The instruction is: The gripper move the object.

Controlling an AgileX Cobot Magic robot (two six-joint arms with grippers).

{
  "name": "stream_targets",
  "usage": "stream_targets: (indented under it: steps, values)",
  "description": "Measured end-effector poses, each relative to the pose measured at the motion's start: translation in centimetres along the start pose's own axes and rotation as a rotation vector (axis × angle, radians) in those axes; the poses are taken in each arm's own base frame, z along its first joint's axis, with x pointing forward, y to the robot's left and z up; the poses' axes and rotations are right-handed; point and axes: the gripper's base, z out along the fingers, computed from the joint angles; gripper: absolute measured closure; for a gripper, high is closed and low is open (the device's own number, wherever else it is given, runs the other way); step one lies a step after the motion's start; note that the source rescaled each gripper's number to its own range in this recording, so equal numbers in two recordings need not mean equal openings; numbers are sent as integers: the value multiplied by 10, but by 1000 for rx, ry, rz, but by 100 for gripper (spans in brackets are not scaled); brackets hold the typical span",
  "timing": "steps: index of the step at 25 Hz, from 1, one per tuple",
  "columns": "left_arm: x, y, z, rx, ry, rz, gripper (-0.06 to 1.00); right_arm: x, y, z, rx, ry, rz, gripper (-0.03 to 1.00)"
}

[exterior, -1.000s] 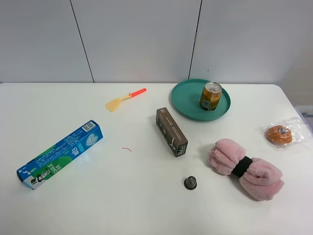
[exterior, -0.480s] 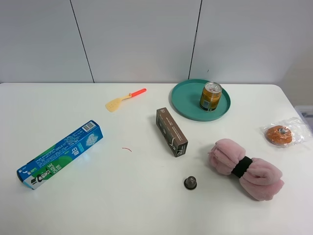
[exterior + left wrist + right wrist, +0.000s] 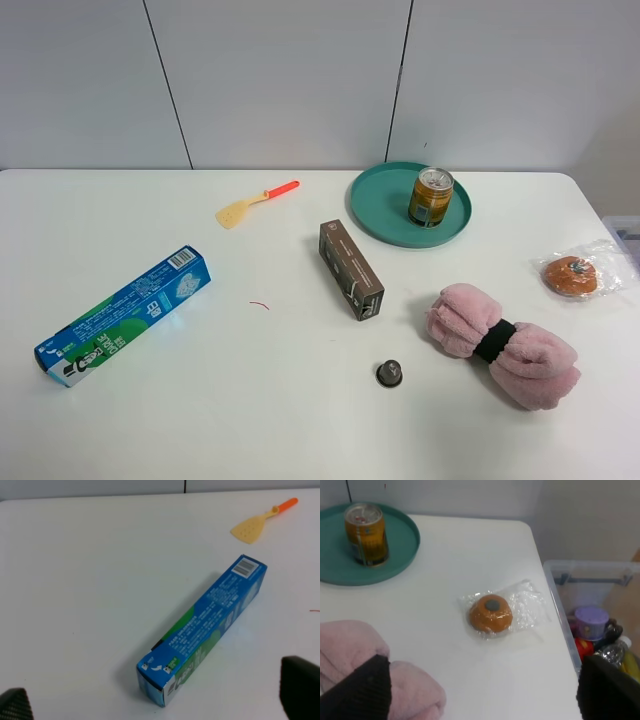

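Golden-orange can (image 3: 430, 197), silver pull-tab top

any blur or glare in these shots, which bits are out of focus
Exterior high view: even light, soft shadows, sharp throughout, no glare. Left wrist view: blue box crisp, dark fingers at the edge blurred. Right wrist view: softer overall, fingers out of focus, faint sheen on the bun's wrapper.

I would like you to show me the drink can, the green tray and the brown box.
drink can (image 3: 430, 198), exterior high view, label side.
green tray (image 3: 372, 203), exterior high view, can on it.
brown box (image 3: 350, 269), exterior high view, top face.
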Motion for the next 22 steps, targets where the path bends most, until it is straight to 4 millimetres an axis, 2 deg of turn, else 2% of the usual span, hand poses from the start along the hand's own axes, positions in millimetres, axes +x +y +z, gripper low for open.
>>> stream_targets:
  steps: [1,2,4,5,7,10,13,19,22]
  values:
    - [0,0,0,0,0,0,-6,2,0,-2,1,-6,1,62]
    - [0,0,0,0,0,0,-6,5,0,-2,-1,9,3,54]
    - [0,0,0,0,0,0,-6,8,2,-3,-14,34,9,24]
    - [0,0,0,0,0,0,-6,8,2,-3,-21,32,13,15]
    - [0,0,0,0,0,0,-6,8,4,-3,-39,23,23,3]
    - [0,0,0,0,0,0,-6,7,7,-5,-74,-13,45,-2]
    - [0,0,0,0,0,0,-6,12,8,-8,-82,-37,51,-3]
    - [0,0,0,0,0,0,-6,30,16,14,-127,56,64,-3]
    - [0,0,0,0,0,0,-6,32,16,16,-131,67,66,-3]
